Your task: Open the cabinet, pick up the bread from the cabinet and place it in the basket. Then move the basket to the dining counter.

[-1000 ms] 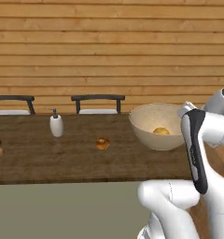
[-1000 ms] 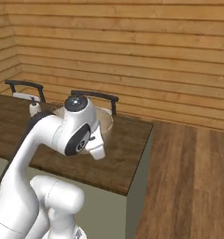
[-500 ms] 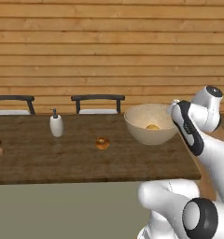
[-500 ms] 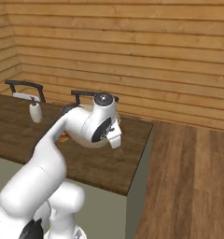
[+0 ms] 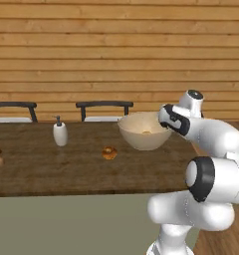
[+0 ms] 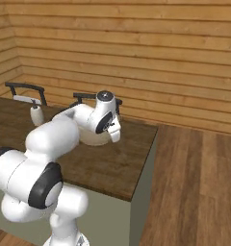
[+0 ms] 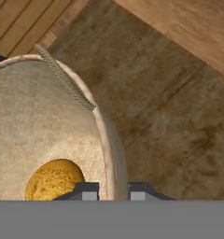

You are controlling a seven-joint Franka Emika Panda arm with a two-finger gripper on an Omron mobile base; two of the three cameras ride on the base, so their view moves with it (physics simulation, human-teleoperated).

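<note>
Tool (image 7: 111, 190) pinched narrow on the basket (image 5: 141, 130) rim, one finger each side; bread (image 7: 53, 180) inside; counter (image 7: 174, 116) directly below, basket's underside unseen.

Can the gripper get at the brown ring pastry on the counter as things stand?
Probably not directly: the gripper is shut on the basket rim, with the bread inside. The pastry lies uncovered beside the basket.

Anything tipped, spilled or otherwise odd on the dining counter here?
Nothing stands out. The round beige speckled basket is held upright above the dark wood-plank dining counter, golden-yellow bread lump inside, with the end effector shut on its rim.
</note>
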